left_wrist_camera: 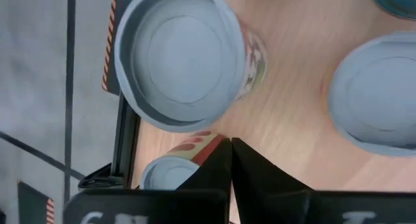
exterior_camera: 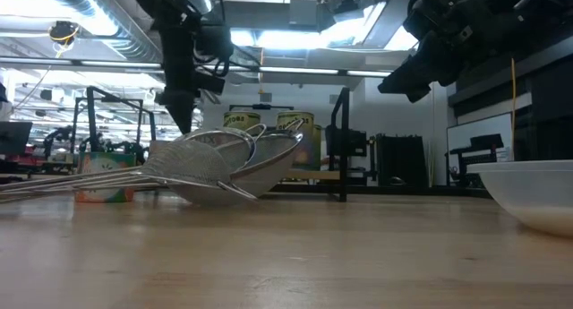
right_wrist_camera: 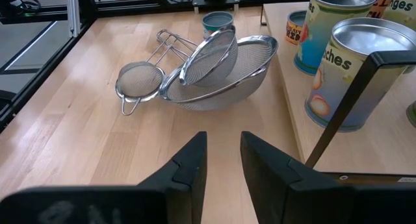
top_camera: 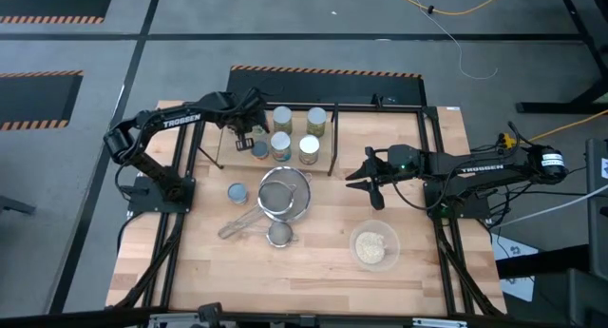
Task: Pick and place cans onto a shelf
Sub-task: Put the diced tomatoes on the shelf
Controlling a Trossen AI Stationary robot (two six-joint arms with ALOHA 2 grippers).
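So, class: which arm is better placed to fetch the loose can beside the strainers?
Left, probably: the left claw hangs nearer the can, while the strainers lie between it and the right claw.

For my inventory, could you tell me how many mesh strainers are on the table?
3: the large strainer lying centrally, the medium strainer tilted inside it, the small strainer beside them; none looks hidden.

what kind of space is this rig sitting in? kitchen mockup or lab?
Most likely a robotics lab or workshop, not a kitchen. The wooden table stands on a grey floor marked with hazard-stripe tape, loose cables trail across that floor, and the low view shows exposed ceiling ducting and equipment racks behind.
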